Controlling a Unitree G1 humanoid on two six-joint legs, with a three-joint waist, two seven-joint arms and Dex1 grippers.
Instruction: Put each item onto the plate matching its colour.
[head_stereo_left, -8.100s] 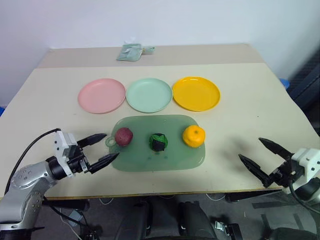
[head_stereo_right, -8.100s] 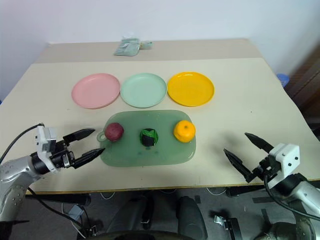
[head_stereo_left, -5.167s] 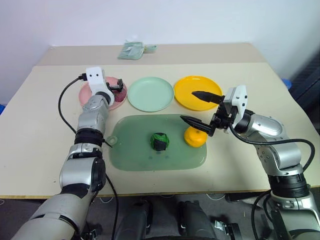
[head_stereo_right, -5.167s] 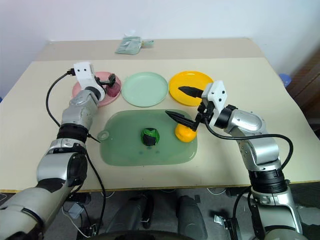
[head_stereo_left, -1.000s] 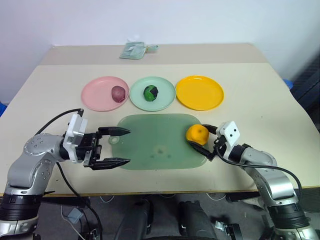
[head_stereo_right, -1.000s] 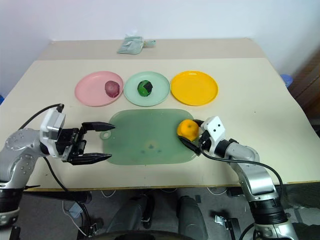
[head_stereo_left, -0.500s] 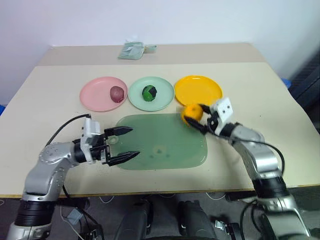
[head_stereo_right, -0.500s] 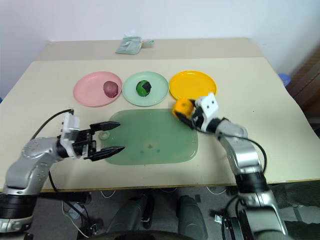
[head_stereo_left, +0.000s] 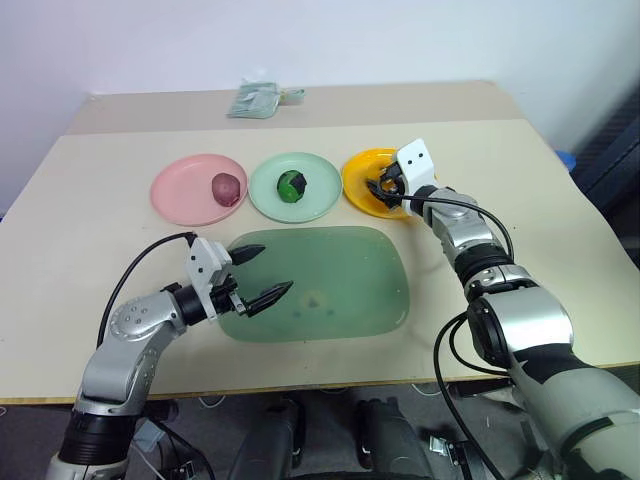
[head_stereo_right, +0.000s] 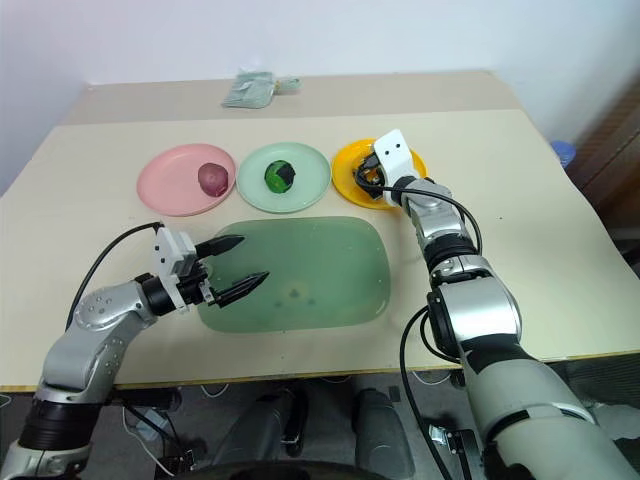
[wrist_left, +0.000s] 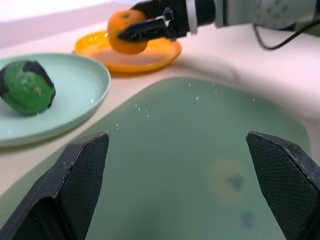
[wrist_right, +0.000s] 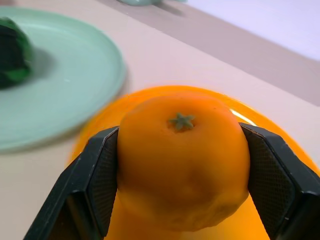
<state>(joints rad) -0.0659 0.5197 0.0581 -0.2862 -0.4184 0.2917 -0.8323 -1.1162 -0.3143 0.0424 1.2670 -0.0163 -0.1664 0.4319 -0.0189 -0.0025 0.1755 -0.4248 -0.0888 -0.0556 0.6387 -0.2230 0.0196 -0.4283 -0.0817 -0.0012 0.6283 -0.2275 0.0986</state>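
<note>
Tangerine (wrist_right: 183, 167) sat clamped between my right fingers (wrist_right: 280, 185), held over the yellow-orange plate (head_stereo_left: 362, 185) and, as far as I could tell, not yet resting on it. My left fingers (head_stereo_left: 258, 275) stood wide apart with nothing in them, above the green board (head_stereo_left: 350, 290). Beyond them, the maroon fruit (head_stereo_left: 227, 186) lay on the pink plate (head_stereo_left: 175, 190) and the green ball (head_stereo_left: 291, 184) on the mint plate (head_stereo_left: 270, 200). I judged the risk to be letting go too high or near the rim: a round fruit could roll off onto the surface (head_stereo_left: 540, 190).
</note>
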